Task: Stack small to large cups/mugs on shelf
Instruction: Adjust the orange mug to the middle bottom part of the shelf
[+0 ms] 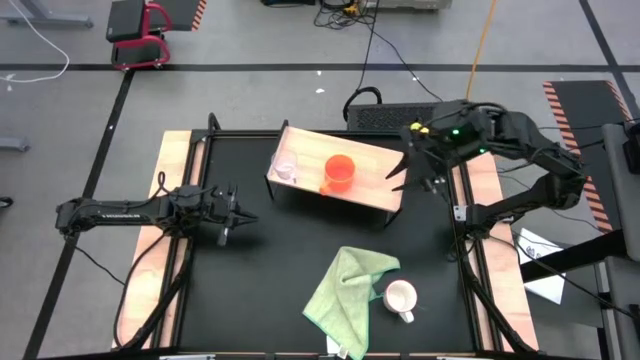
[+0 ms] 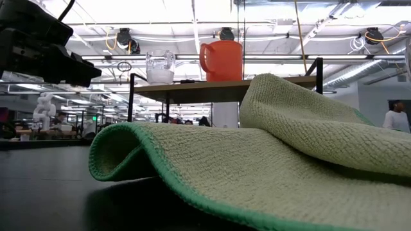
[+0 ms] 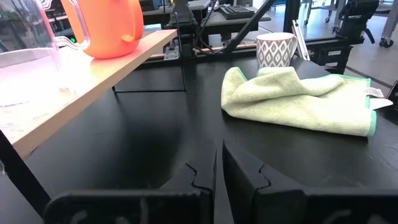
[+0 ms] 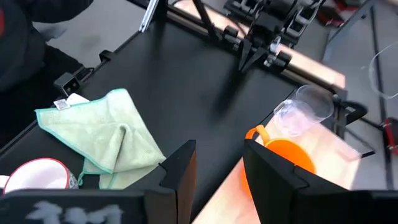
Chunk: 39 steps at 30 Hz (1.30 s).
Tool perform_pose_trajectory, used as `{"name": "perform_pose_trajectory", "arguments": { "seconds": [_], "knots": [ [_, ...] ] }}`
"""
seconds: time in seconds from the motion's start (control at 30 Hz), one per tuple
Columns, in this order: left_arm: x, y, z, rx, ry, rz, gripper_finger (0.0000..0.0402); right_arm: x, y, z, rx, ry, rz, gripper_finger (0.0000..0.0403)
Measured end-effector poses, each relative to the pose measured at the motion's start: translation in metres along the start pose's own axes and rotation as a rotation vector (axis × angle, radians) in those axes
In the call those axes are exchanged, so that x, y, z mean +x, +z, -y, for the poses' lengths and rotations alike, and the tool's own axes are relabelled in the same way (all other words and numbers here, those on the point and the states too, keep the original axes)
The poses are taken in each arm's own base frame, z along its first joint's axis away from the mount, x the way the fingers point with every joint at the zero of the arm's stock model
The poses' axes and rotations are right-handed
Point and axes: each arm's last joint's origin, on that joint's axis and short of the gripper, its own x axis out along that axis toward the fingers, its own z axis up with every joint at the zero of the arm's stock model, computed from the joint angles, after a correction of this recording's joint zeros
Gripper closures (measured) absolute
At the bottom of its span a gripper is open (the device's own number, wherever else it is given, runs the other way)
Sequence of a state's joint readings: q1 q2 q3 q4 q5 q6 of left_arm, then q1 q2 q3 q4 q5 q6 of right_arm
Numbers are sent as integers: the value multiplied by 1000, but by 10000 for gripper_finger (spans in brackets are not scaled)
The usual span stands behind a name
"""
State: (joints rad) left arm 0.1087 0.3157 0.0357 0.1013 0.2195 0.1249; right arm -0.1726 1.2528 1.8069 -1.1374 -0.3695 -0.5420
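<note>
The light-wood shelf point(image 1: 372, 188) stands at the table's far middle. The clear glass cup point(image 1: 285, 168) stands upright on its left end, with the orange mug point(image 1: 340, 172) upright beside it to the right. The white mug point(image 1: 401, 297) stands upright on the black tabletop at the near right, against the light green cloth point(image 1: 348, 288). My right gripper point(image 1: 400, 173) is open and empty over the shelf's right end, right of the orange mug point(image 4: 283, 163). My left gripper point(image 1: 238, 216) is shut and empty, low over the table, left of the shelf and nearer than it.
The green cloth point(image 3: 298, 99) lies crumpled on the tabletop between the shelf and the near edge, its bulk blocking much of the low view point(image 2: 257, 160). Wooden side strips point(image 1: 150, 260) run along the table's left and right edges. Bare tabletop lies between my left gripper and the cloth.
</note>
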Motion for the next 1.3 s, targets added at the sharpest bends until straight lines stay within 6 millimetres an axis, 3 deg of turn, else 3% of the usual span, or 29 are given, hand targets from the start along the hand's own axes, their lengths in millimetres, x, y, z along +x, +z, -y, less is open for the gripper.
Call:
{"name": "perform_pose_trajectory", "arguments": {
  "seconds": [0.37,0.63,0.9,1.07,1.3],
  "knots": [
    [0,1,0,-14,1,7,371,-41,-5,-21,37,-38,59,277],
    [0,1,0,-30,1,8,371,-66,-20,-41,83,-33,53,277],
    [0,1,0,-46,1,8,371,-76,-53,-66,139,-52,96,277],
    [0,1,0,-47,1,8,371,-71,-87,-84,148,-58,111,277],
    [0,3,0,-42,3,27,371,-67,-118,-101,148,-109,232,277]
  ]
}}
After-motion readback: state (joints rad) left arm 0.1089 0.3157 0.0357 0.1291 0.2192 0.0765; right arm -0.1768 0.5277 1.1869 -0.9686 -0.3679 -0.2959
